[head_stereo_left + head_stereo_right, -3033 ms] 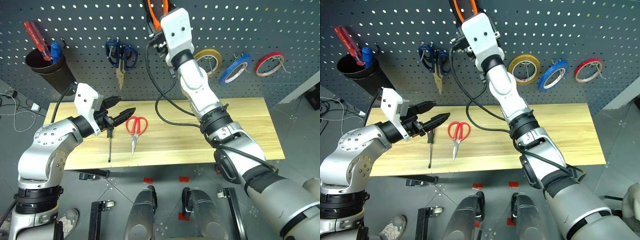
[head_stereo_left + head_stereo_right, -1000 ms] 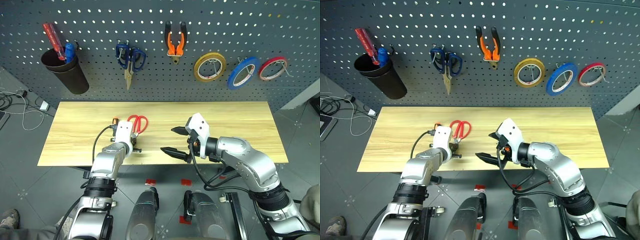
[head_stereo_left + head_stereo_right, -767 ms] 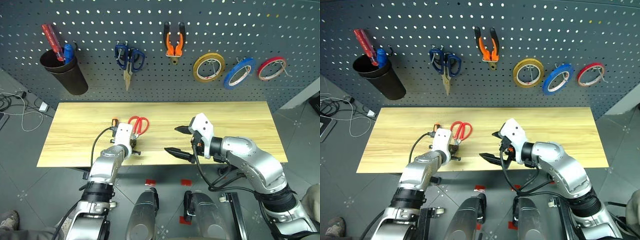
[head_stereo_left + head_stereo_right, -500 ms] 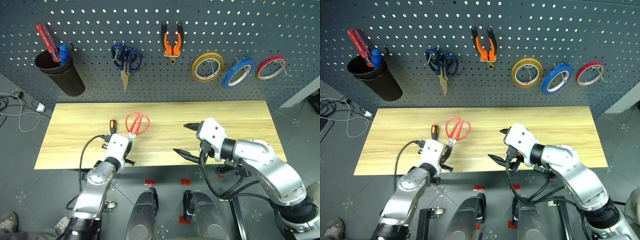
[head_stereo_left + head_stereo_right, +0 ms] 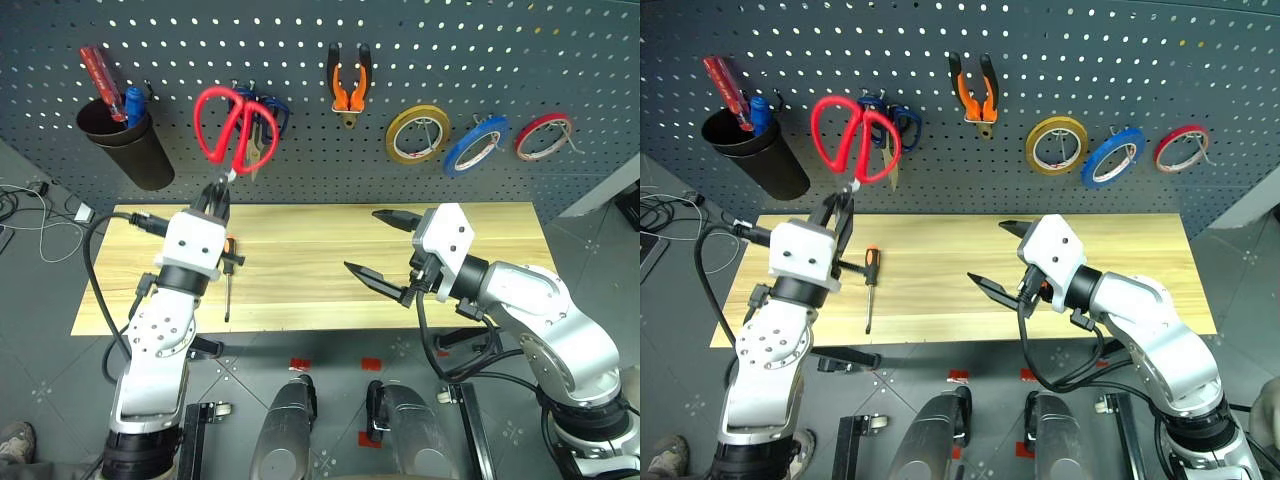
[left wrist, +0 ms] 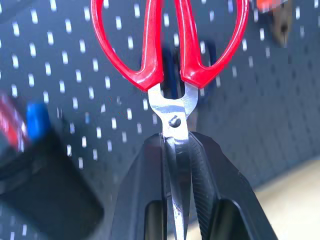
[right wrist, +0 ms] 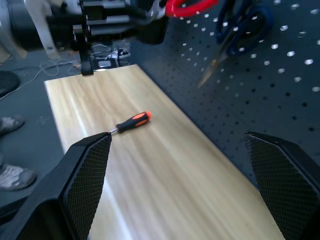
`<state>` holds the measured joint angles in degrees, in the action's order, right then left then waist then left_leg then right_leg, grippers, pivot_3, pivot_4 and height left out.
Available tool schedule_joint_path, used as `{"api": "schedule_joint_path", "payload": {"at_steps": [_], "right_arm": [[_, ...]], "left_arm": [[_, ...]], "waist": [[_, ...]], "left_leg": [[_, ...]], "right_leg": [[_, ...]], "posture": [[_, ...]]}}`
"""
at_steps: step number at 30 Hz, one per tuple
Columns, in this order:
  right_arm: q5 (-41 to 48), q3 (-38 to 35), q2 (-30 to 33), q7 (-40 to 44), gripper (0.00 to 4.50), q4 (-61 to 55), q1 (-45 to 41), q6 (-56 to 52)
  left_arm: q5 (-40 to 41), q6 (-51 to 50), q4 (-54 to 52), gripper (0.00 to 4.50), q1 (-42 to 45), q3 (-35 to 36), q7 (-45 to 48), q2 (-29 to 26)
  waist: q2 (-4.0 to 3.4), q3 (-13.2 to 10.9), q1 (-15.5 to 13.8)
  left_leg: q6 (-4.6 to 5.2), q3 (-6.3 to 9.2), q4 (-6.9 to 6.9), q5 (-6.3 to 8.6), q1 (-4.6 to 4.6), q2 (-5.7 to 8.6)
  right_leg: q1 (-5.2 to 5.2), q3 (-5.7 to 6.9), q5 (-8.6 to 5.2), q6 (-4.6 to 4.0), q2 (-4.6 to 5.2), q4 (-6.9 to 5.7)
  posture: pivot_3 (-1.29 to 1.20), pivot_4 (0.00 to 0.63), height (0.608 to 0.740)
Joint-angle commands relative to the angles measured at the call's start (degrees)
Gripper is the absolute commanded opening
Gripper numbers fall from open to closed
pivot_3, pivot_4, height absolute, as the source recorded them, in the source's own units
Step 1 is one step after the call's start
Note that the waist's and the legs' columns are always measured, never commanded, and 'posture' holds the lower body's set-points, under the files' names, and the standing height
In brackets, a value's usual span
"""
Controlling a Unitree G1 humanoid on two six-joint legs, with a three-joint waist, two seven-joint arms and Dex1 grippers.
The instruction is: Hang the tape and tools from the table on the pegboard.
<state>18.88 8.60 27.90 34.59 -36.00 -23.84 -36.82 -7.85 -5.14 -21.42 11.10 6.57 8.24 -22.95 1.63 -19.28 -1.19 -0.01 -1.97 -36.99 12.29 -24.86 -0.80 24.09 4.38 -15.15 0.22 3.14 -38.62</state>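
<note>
My left gripper (image 5: 214,192) is shut on the blades of the red-handled scissors (image 5: 231,127). It holds them handles up in front of the dark pegboard (image 5: 180,50), level with its hooks. The left wrist view has the scissors (image 6: 170,45) standing up out of the shut fingers (image 6: 200,165). The black-and-orange screwdriver (image 5: 228,282) lies on the wooden table (image 5: 320,225), below that hand. My right gripper (image 5: 362,240) hovers open and empty over the table's middle. The orange-and-black pliers (image 5: 349,78) and the blue tape (image 5: 473,142) hang on the pegboard.
Blue-handled scissors (image 5: 268,112) hang just behind the red ones. A yellow roll (image 5: 417,134) and a red roll (image 5: 545,134) hang beside the blue tape. A black cup (image 5: 125,150) holding a red-handled screwdriver hangs at the far left. Cables lie on the floor at the left.
My left gripper has lifted the red scissors off the table and turned them upward, up to the pegboard. The right gripper has come down and opened wider.
</note>
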Motion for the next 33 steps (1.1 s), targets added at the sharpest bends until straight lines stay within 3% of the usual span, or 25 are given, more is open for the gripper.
{"api": "schedule_joint_path", "payload": {"at_steps": [1, 13, 18, 22, 29, 33], "right_arm": [[-0.59, 0.36, -0.62, 0.07, 4.50, 0.24, -2.07, 2.50], [-0.75, 1.25, -1.86, 0.37, 4.50, 2.80, -5.13, 3.63], [-1.19, 2.04, -2.58, -0.73, 4.50, 2.40, -4.40, 2.88], [-2.02, 3.05, -3.79, -3.03, 4.50, 2.26, -3.33, 0.11], [-2.05, 7.62, -5.20, -5.90, 4.50, -0.24, -2.98, -7.91], [-1.67, 8.84, -6.54, -7.08, 4.50, -0.55, -4.61, -11.75]], "left_arm": [[-1.20, 0.36, 3.09, 0.36, 2.40, -0.30, 0.37, -0.95], [-0.53, -0.68, 14.47, 0.36, 9.42, -4.18, 2.93, 0.75], [-0.21, -4.48, 16.24, 1.90, 8.07, -5.09, 4.50, 1.27], [3.90, -14.99, 16.25, 3.05, 3.07, -4.06, 7.87, 2.45], [12.19, -28.48, 13.22, 3.05, -1.25, 5.43, 8.73, 1.66], [15.09, -30.99, 16.44, 3.88, 1.75, 10.98, 8.73, -1.73]], "waist": [[0.00, 0.00, 0.13], [0.00, 0.00, 0.20], [0.00, 0.00, 0.27], [0.00, 0.00, 1.11], [0.01, -0.01, 1.32], [0.03, -0.03, 1.28]], "left_leg": [[-0.01, 0.01, 0.03, 0.00, 0.00, 0.00], [0.00, 0.02, -0.02, 0.00, -0.01, 0.03], [-0.19, 0.01, -0.02, -0.11, -0.01, 0.02], [-0.20, -0.01, -0.01, -0.12, 0.01, 0.02], [-0.15, 0.03, -0.02, -0.09, 0.03, -0.01], [-0.03, 0.07, -0.04, -0.02, 0.06, -0.01]], "right_leg": [[0.01, 0.02, 0.02, -0.03, 0.00, 0.00], [-0.02, 0.03, 0.05, -0.11, 0.03, 0.00], [-0.01, 0.01, 0.06, -0.12, 0.03, 0.00], [-0.01, -0.02, 0.06, -0.12, 0.03, -0.01], [0.03, -0.01, 0.00, -0.06, 0.02, -0.16], [0.02, 0.00, -0.06, 0.05, 0.02, -0.27]], "posture": [[0.00, 0.304, 0.740], [-0.01, 0.309, 0.740], [-0.02, 0.310, 0.740], [-0.02, 0.315, 0.740], [-0.02, 0.335, 0.740], [0.00, 0.351, 0.740]]}}
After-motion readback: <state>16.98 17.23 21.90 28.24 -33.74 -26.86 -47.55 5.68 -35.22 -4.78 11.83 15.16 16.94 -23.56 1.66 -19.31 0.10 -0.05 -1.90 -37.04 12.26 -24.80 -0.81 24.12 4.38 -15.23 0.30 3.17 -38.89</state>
